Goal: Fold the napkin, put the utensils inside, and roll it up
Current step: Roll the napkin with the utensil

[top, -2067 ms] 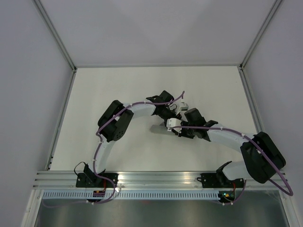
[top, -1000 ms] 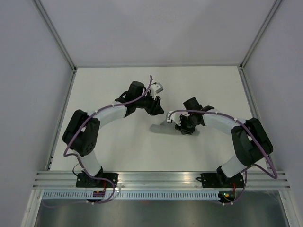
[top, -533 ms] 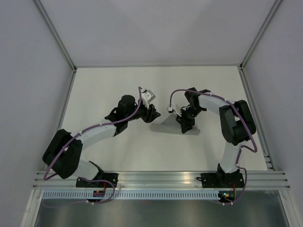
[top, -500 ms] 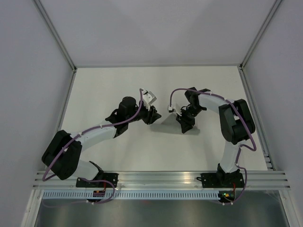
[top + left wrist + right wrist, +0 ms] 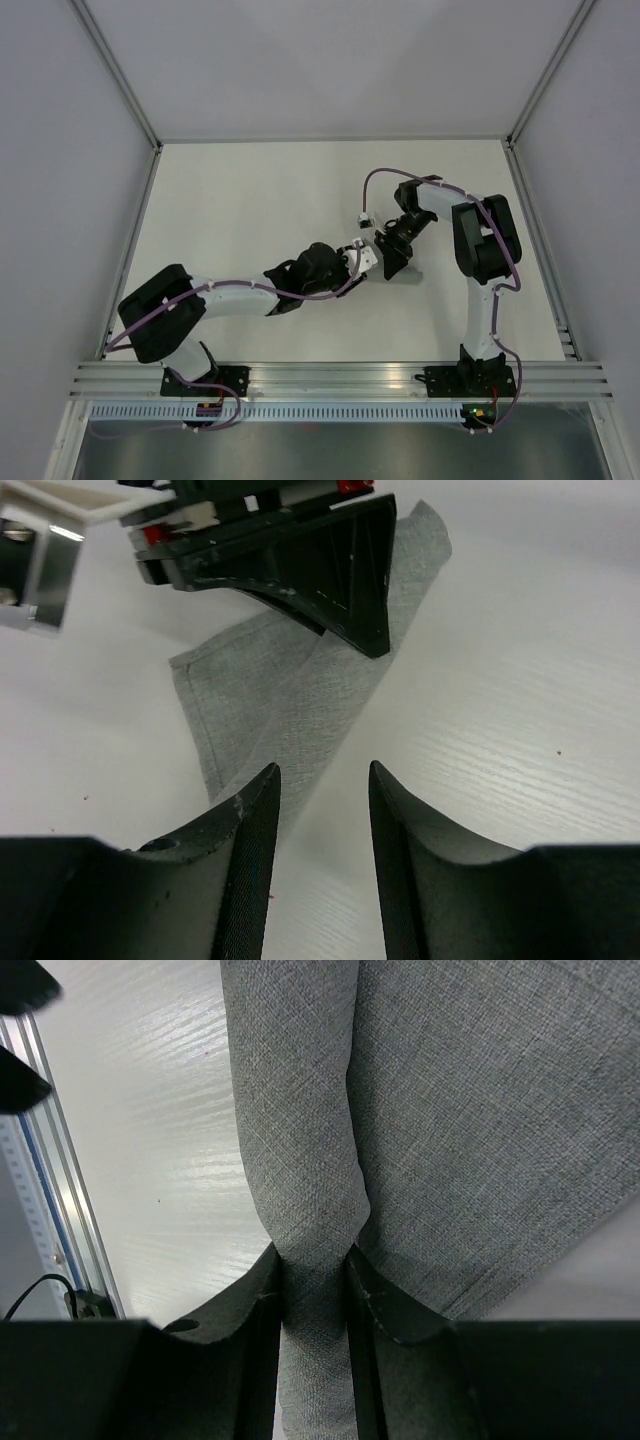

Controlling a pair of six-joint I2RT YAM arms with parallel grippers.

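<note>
The grey napkin (image 5: 450, 1110) fills the right wrist view; a rolled fold of it runs down between my right gripper's (image 5: 312, 1260) jaws, which are shut on it. From above, only a small grey piece of the napkin (image 5: 408, 272) shows beside the right gripper (image 5: 392, 262). In the left wrist view the napkin (image 5: 300, 680) lies on the table, pinched by the right gripper's black fingers (image 5: 340, 570), and my left gripper (image 5: 322, 772) is open and empty just in front of its lower edge. From above, the left gripper (image 5: 362, 262) sits close to the right one. No utensils are in view.
The white table (image 5: 250, 200) is bounded by a metal rail (image 5: 330, 375) at the near edge and grey walls on three sides. The two arms nearly meet at the table's centre right.
My left arm has swung away and back, bringing its gripper close to the right gripper again. The right arm has folded in towards the back, still holding the napkin.
</note>
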